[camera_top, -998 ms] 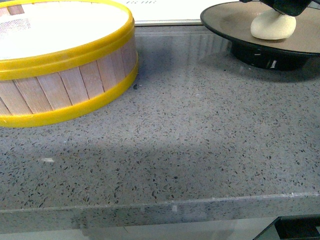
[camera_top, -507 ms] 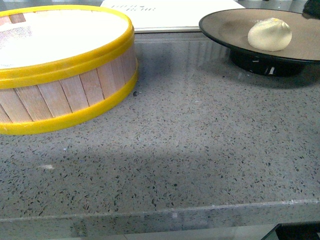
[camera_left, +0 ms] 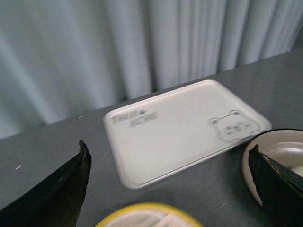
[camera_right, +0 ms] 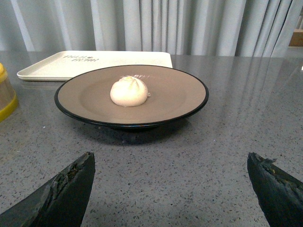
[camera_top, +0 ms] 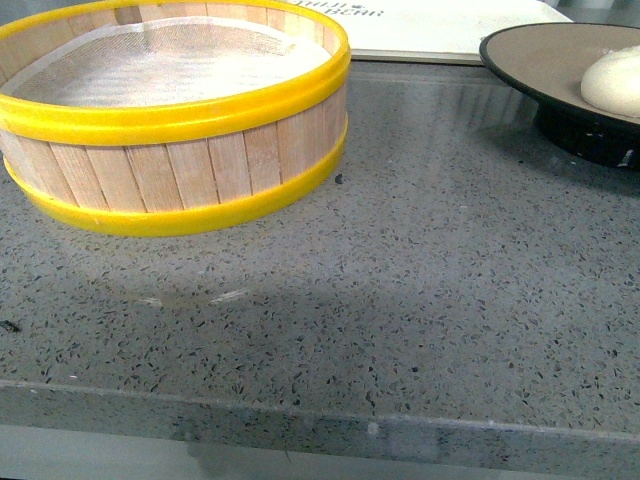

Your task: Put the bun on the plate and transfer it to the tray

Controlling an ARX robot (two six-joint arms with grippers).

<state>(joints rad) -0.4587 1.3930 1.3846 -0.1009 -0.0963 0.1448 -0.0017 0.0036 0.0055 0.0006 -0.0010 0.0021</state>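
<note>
The white bun (camera_right: 129, 91) sits in the middle of the grey-brown plate (camera_right: 175, 90) with the black rim. In the front view the bun (camera_top: 615, 82) and the plate (camera_top: 545, 60) show at the far right edge. The white tray (camera_right: 52, 64) lies behind the plate; it also shows in the left wrist view (camera_left: 170, 130) and at the top of the front view (camera_top: 430, 25). My right gripper (camera_right: 170, 189) is open, low over the counter, short of the plate. My left gripper (camera_left: 173, 184) is open, above the counter between the steamer and the tray. Neither arm shows in the front view.
A yellow-banded wooden steamer basket (camera_top: 180, 120) stands at the left on the speckled grey counter (camera_top: 420, 270). Its rim shows in the left wrist view (camera_left: 147, 215) and the right wrist view (camera_right: 5, 94). The counter's front edge (camera_top: 320, 420) runs close. Curtains hang behind.
The right gripper let go of the bun on the plate and pulled back out of the front view. The front view has shifted: basket and plate now lie further right.
</note>
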